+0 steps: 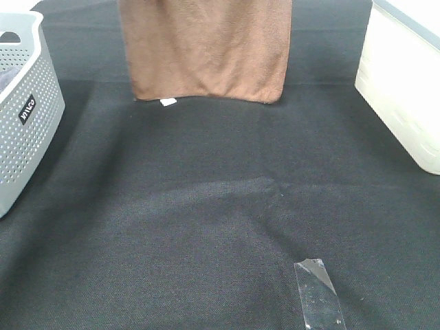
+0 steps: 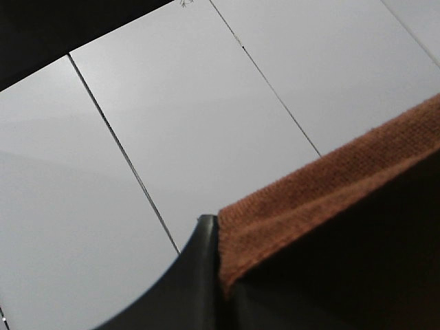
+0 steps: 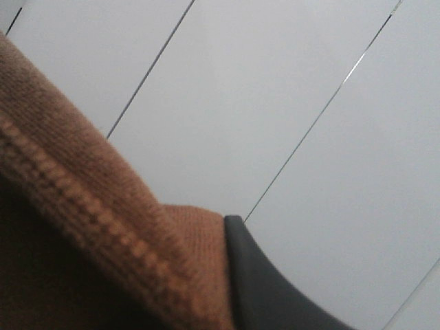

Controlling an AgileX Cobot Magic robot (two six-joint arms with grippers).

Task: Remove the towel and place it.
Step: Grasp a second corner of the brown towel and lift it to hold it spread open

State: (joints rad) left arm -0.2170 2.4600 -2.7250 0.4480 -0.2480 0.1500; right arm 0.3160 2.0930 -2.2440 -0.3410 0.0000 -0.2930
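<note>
A strip of clear tape (image 1: 318,292) lies by the table's (image 1: 206,227) near edge. The towel (image 1: 206,48) hangs at the far edge, with the left gripper (image 2: 218,237) and the right gripper (image 3: 223,234) each clenched on its stitched hem.

Table (image 1: 206,227) is covered with a dark woven cloth; a slight crease is seen near the middle. A grey perforated basket (image 1: 41,130) is set on it at the left edge, with a small dark label on its wall. A white bin (image 1: 405,89) is set at the right edge — only partly in frame. A strip of clear tape (image 1: 318,294) is stuck flat near the front, right of centre. The towel (image 1: 206,48) hem is seen at the far side — contact with the table cannot be told.
</note>
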